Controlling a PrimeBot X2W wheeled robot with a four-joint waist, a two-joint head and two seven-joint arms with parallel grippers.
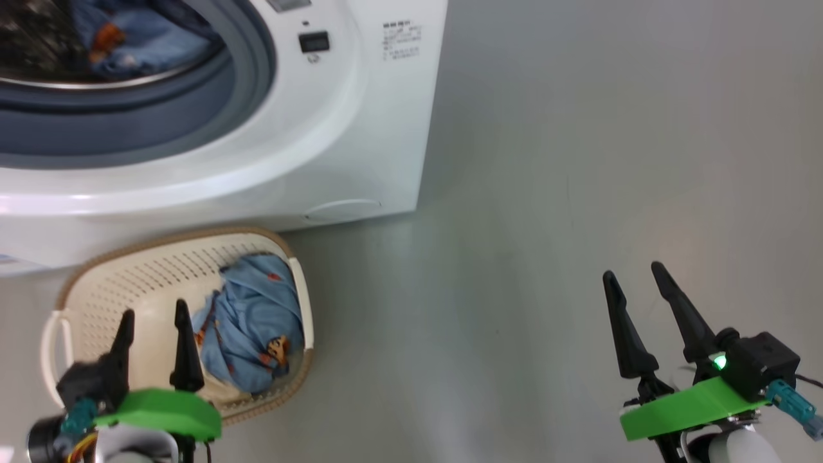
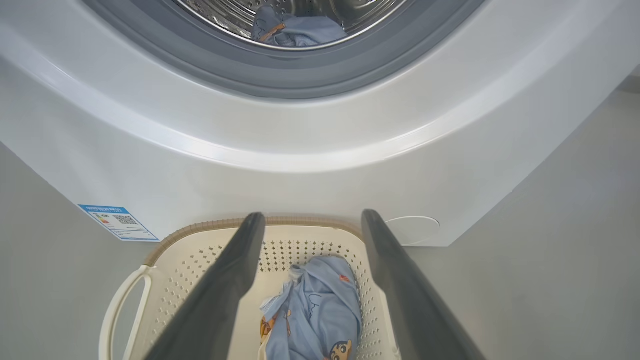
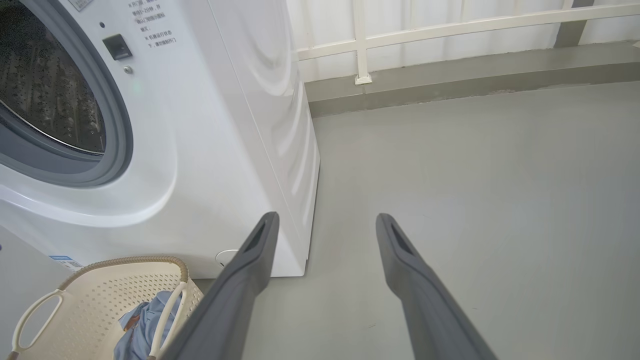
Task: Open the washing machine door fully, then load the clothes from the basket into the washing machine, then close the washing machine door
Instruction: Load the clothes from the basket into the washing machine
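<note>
Clothes (image 1: 254,321) lie in the basket (image 1: 128,273) just beside the spread, empty left pincer (image 1: 155,310); right pincer (image 1: 632,270) spread too.

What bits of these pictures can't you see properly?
- Head view: the drum and the loaded clothes are cut off by the top edge, so how much is inside is unclear.
- Head view: the printed label on the washing machine is too small to read.
- Left wrist view: the fingers of the left gripper and the bottom edge hide part of the basket and the remaining clothes.
</note>
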